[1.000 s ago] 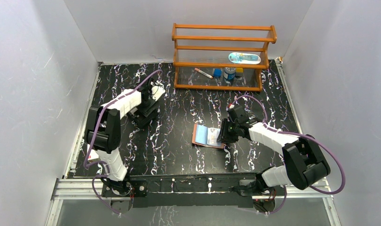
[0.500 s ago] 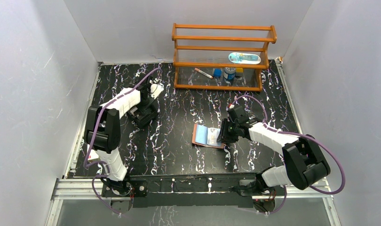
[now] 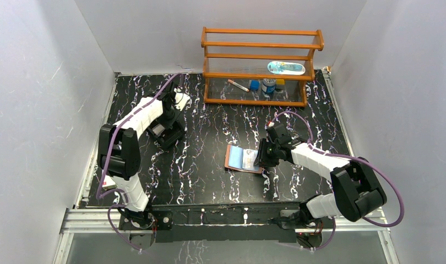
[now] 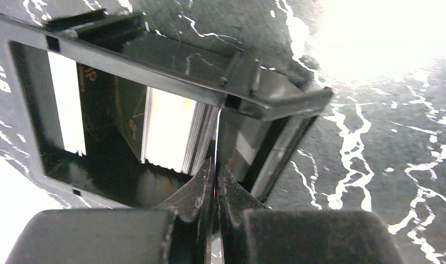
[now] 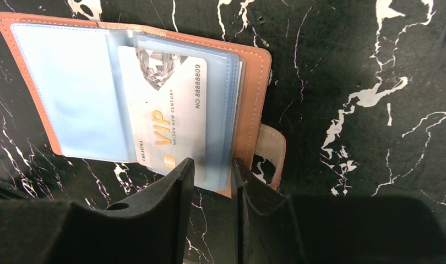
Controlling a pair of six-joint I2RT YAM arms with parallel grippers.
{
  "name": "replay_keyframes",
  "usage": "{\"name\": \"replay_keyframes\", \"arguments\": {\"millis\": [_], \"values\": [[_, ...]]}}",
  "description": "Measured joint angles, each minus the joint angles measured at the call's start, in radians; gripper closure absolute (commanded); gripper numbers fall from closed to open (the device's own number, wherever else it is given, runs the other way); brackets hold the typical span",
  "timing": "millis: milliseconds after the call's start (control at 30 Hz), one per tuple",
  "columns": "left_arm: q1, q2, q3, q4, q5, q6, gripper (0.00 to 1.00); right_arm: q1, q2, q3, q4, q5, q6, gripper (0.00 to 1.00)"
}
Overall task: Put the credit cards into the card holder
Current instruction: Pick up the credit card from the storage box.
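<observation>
Left gripper (image 4: 215, 170) is down in the black tray (image 3: 167, 133), which sits in the left half of the tabletop (image 3: 210, 181), towards the far-left corner. Fingers pressed together. In the wrist view a thin pale line runs up from between the tips: looks like one edge-on card (image 4: 217, 137) pinched there, just right of the stack of cards (image 4: 171, 129) leaning in the tray. A separate white card (image 4: 66, 104) stands against the tray's left wall.

Card holder (image 3: 240, 158) lies open and flat right of the tabletop's centre, a bit nearer the near edge than the far one. Tan leather outside, clear sleeve (image 5: 72, 88) pages facing up. One VIP card (image 5: 171, 115) is already in a sleeve pocket on the right page. Snap tab (image 5: 273, 148) sticks out past the holder's right edge onto the marble.

Right gripper (image 5: 211, 165) is at the holder's right page, jaws partly spread, one finger each side of the sleeve's near edge. Gap between them is visible; can't tell if the tips press on the sleeve.

Wooden rack (image 3: 262, 55) is at the far edge, well apart from both.
</observation>
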Motion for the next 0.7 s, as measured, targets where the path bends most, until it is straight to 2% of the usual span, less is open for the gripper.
{"name": "replay_keyframes", "arguments": {"millis": [333,700], "values": [[0.000,-0.012,0.038,-0.097,0.069,-0.115,1.00,0.000,-0.013,0.000,-0.003,0.000,-0.002,0.61],[0.000,-0.074,0.054,-0.146,0.000,-0.226,1.00,0.000,-0.033,0.000,-0.007,0.000,-0.002,0.60]]}}
